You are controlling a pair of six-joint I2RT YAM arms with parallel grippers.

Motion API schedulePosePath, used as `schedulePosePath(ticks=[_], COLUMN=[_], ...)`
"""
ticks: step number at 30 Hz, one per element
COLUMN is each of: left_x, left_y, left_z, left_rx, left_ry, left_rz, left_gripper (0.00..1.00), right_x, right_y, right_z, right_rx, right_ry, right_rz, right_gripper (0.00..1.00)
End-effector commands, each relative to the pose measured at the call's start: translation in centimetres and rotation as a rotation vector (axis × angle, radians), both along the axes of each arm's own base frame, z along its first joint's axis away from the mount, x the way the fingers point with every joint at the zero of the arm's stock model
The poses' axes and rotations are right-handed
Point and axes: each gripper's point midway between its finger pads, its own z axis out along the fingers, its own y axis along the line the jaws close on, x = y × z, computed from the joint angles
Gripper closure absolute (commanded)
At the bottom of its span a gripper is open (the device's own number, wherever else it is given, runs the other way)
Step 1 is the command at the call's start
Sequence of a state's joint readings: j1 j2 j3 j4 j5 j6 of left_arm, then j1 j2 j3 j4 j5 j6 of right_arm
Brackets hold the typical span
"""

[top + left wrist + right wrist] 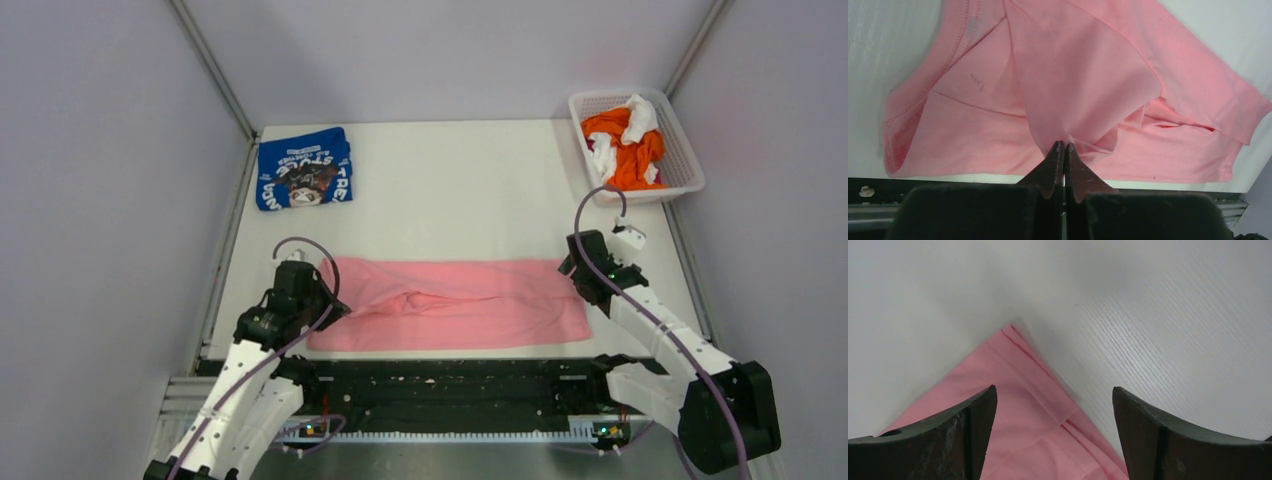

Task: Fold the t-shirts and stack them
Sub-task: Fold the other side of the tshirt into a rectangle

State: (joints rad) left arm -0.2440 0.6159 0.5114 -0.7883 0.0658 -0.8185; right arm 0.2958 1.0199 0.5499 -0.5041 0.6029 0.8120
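Observation:
The pink t-shirt lies as a long folded band across the near part of the table. My left gripper is at its left end, shut on a pinch of the pink cloth, which rises in a peak to the fingertips. My right gripper is open over the shirt's far right corner, one finger to each side and nothing held. The blue t-shirt with white lettering lies folded at the far left of the table.
A white lattice basket with orange and white cloth stands at the far right corner. Grey walls close the table on left, back and right. A black rail runs along the near edge.

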Motion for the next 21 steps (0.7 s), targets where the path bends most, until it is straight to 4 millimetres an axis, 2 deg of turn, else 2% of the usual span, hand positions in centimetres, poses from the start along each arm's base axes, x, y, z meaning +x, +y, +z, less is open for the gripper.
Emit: schedulePosePath(ticks=[1,3,8,10,12,16,17,19,21], left_x=[-0.3,-0.3,-0.5,-0.6,0.3,2.2,2.7,3.7,5.0], left_y=[0.3,0.5,0.5,0.8,0.6,-1.4,-1.8,-2.5,-2.9], left_z=[-0.6,-0.5,1.0,1.5,2.1,3.9,4.1,4.4,4.6], left_rx=[0.0,0.007,-0.005,0.002,-0.009,-0.073,-0.076,-0.076,-0.071], left_ry=[0.034,0.044,0.027,0.011,-0.04,-0.101,-0.103,-0.113,-0.122], left_rz=[0.041,0.056,0.062,0.076,0.067,-0.018,-0.04,-0.086,-0.104], left_gripper=[1.0,0.94,0.55,0.36,0.03,0.01,0.01,0.01,0.01], right_x=[0.1,0.3,1.0,1.0,1.1,1.7,2.0,2.7,3.2], right_y=[-0.3,-0.1,0.0,-0.2,-0.2,1.4,2.5,5.3,9.9], right_z=[2.1,3.0,5.1,5.6,5.8,6.1,6.2,6.6,7.2], right_rx=[0.006,0.016,0.014,0.002,0.004,0.049,0.073,0.109,0.159], right_ry=[-0.064,-0.093,-0.143,-0.147,-0.15,-0.161,-0.167,-0.189,-0.219], right_rz=[-0.041,-0.032,-0.01,-0.02,-0.018,0.061,0.115,0.255,0.472], right_gripper=[0.13,0.11,0.01,0.01,0.01,0.01,0.01,0.01,0.01])
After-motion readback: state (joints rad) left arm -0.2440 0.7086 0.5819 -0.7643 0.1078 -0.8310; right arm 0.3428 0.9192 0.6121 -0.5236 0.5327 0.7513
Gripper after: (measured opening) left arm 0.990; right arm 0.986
